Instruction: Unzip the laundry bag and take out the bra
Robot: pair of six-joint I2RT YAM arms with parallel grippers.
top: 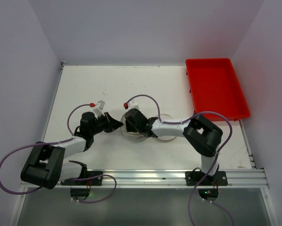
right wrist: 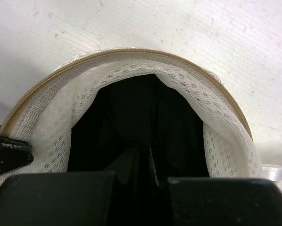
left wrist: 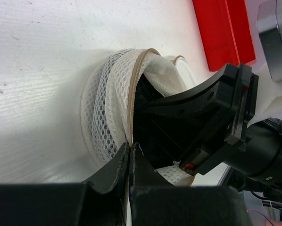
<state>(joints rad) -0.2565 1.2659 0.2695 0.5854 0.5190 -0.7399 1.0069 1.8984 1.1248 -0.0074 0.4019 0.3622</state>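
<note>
Laundry bag (left wrist: 103, 108) lies on its side mid-worktop (top: 131, 89), mouth open, beige zip edge running round the opening. In the top view it is mostly covered by the right arm; only slivers of white rim show.

Left claw (left wrist: 130, 153) is pressed together, pinching the zip edge at the bag's rim. The band runs straight down between its fingers. Claw body cut off at the frame bottom.

Right claw (right wrist: 143, 162) reaches into the mouth, fingers drawn close with only a thin slit between them. Its tips sit in the dark, black on black, so I cannot tell if fabric is caught between them.

Bra (right wrist: 136, 113) is inside the bag, a black mass filling the opening. Shape, straps and edges not readable; lower part hidden behind the right claw.

Red tray (top: 216, 87) at the far right corner, well apart from the bag; in the left wrist view it is cropped at the top edge.
</note>
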